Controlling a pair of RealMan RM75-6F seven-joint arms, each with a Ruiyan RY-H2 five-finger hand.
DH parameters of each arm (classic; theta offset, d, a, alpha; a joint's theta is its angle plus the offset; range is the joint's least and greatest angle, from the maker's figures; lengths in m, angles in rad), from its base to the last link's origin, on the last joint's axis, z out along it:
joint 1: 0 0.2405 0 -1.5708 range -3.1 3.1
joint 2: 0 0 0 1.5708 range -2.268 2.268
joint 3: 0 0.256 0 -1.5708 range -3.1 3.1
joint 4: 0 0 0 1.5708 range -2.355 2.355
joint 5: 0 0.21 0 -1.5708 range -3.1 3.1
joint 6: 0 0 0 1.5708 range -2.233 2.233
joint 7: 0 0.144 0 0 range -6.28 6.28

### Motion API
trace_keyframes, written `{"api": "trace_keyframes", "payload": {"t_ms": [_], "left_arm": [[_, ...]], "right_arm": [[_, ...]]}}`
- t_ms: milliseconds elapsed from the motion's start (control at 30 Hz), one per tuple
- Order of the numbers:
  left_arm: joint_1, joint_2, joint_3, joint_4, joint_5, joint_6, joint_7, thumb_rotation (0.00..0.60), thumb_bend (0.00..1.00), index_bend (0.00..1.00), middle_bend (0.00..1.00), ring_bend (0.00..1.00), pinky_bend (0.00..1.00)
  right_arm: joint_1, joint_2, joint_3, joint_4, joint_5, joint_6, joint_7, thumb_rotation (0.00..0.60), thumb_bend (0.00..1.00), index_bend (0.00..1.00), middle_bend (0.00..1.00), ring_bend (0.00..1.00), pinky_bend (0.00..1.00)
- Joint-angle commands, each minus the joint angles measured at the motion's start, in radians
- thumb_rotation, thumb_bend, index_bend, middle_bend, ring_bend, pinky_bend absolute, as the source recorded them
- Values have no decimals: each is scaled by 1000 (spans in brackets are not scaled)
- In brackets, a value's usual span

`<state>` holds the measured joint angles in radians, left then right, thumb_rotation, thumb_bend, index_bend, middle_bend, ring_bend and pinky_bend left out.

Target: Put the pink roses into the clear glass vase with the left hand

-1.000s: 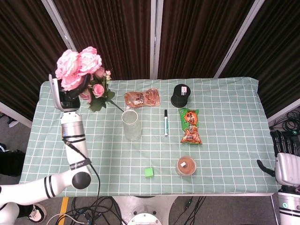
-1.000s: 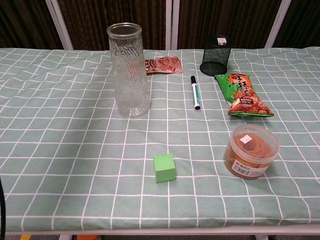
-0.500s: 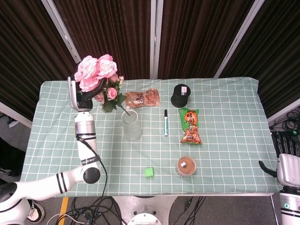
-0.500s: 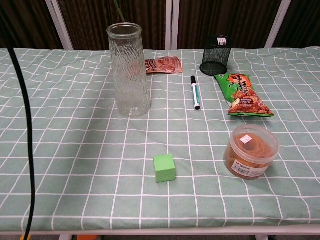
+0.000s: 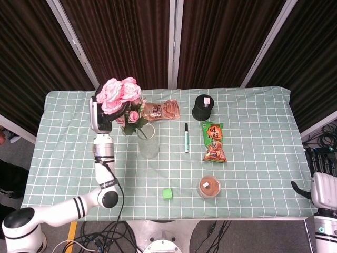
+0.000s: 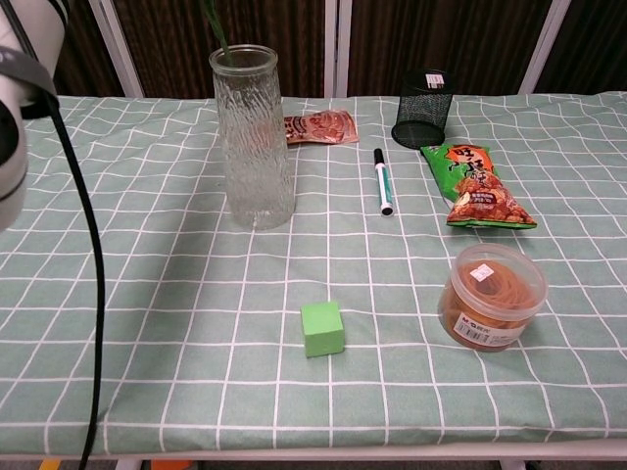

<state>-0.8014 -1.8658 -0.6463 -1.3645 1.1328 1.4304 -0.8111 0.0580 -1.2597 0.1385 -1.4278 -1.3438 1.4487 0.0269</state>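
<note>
Since the frame a second back, I've lowered the pink roses (image 5: 120, 95) and moved them slightly rightward until they hang just over the clear glass vase (image 5: 148, 140). My left hand (image 5: 103, 114) grips the bunch below the blooms, fingers wrapped round the stems; the green stem tips (image 6: 217, 29) now show at the vase's rim in the chest view, where earlier only the glass stood.

Around the vase: an orange snack packet (image 5: 159, 110) lies just behind it, a marker pen (image 5: 186, 137) lies to its right, and beyond that a black mesh pen cup (image 5: 203, 107) and a green snack bag (image 5: 213, 140). Nearer me sit a green cube (image 5: 167, 193) and a clear tub of rubber bands (image 5: 209, 186) — all well apart from the vase mouth, nothing across it.

Up close, the bouquet has several full pink blooms on top, smaller buds and dark green leaves beneath, tilted toward the vase. Whether the stems are inside the glass or only at its lip, I cannot tell.

My right hand (image 5: 322, 184) rests off the table's right corner, holding nothing, fingers apart.
</note>
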Motion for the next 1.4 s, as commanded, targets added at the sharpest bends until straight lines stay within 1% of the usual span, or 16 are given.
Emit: {"api": "trace_keyframes", "payload": {"t_ms": [33, 100, 167, 200, 300, 400, 500, 567, 667, 767, 867, 1000, 1067, 1133, 1200, 1400], "left_arm": [[8, -20, 27, 21, 25, 9, -11, 600, 152, 437, 398, 369, 472], [8, -26, 44, 31, 39, -2, -14, 600, 146, 421, 384, 346, 450], [4, -29, 61, 42, 55, -15, -9, 600, 127, 391, 350, 289, 378], [2, -31, 73, 50, 70, -22, -10, 600, 110, 370, 321, 250, 324], [-1, -36, 95, 69, 96, -30, -5, 600, 66, 322, 256, 189, 235], [-1, -36, 104, 75, 113, -35, -10, 600, 44, 294, 209, 160, 201], [2, -26, 105, 61, 125, -41, -12, 600, 34, 285, 160, 129, 165], [5, -18, 108, 49, 140, -32, -7, 600, 28, 261, 129, 111, 149], [12, -7, 100, 24, 153, -12, 3, 600, 19, 220, 120, 107, 143], [26, 19, 84, -14, 165, 13, 18, 600, 9, 217, 120, 107, 143], [54, 63, 69, -58, 172, 43, 46, 600, 1, 217, 121, 107, 143], [101, 127, 42, -96, 151, 64, 67, 600, 0, 217, 121, 107, 144], [136, 164, 41, -105, 146, 80, 81, 600, 0, 217, 121, 107, 146], [169, 193, 54, -104, 150, 96, 97, 600, 0, 217, 121, 107, 147], [210, 220, 83, -94, 160, 116, 115, 600, 0, 217, 123, 107, 151], [322, 255, 208, -19, 180, 144, 169, 600, 30, 223, 132, 107, 174]], "right_arm": [[2, -1, 0, 6, 9, -12, 2, 600, 101, 0, 0, 0, 0], [3, -3, -2, 9, 8, -17, 4, 600, 101, 0, 0, 0, 0], [5, -3, -3, 9, 8, -23, 7, 600, 101, 0, 0, 0, 0], [6, -3, -3, 10, 8, -25, 8, 600, 101, 0, 0, 0, 0], [7, -5, -3, 11, 9, -27, 8, 600, 101, 0, 0, 0, 0], [6, -4, -3, 13, 10, -27, 10, 600, 101, 0, 0, 0, 0], [6, -3, -1, 16, 16, -32, 15, 600, 101, 0, 0, 0, 0], [6, -3, 0, 16, 16, -31, 17, 600, 101, 0, 0, 0, 0], [5, -1, -1, 14, 12, -27, 17, 600, 101, 0, 0, 0, 0], [4, 1, 0, 9, 6, -20, 16, 600, 101, 0, 0, 0, 0], [3, 2, -1, 6, 1, -13, 14, 600, 101, 0, 0, 0, 0], [2, 0, -3, 3, -8, -6, 13, 600, 101, 0, 0, 0, 0], [3, -2, -4, 3, -16, -1, 11, 600, 101, 0, 0, 0, 0], [4, -4, -5, 2, -22, 3, 9, 600, 101, 0, 0, 0, 0], [5, -6, -6, 2, -30, 9, 7, 600, 101, 0, 0, 0, 0], [4, -13, -10, 2, -50, 26, 5, 600, 101, 0, 0, 0, 0]]}}
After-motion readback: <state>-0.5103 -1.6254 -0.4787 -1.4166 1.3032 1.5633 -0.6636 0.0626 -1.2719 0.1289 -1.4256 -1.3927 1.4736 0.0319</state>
